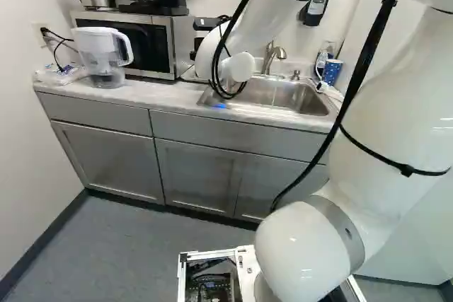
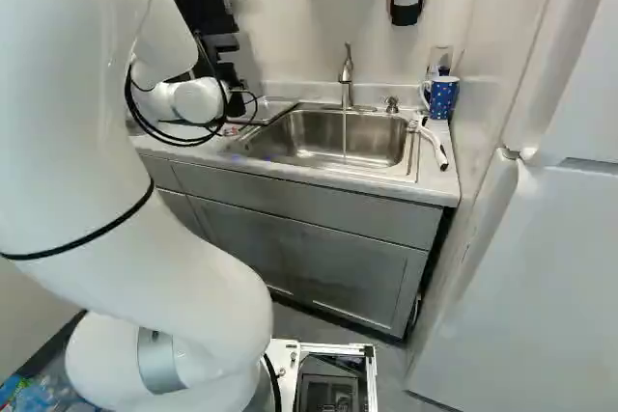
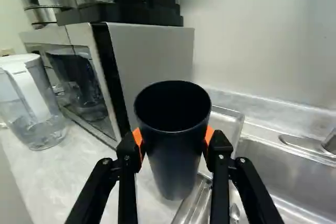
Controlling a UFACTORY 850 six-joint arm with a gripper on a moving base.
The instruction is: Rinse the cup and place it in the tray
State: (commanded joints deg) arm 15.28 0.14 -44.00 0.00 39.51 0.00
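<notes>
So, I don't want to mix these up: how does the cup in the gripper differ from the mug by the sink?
The cup is plain and dark, while the mug is blue with white dots. The mug has a handle; none shows on the cup. The cup is held in the gripper, whereas the mug stands on the counter. Both are upright.

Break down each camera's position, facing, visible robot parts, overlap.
Left base: behind left of the arm, facing ahead and down at sink; arm shows right of middle.
Right base: behind right, also ahead and down; arm left of middle.
Wrist: looks along gripper at dark cup; both fingers show.
All share sink; base views share spotted mug.
</notes>
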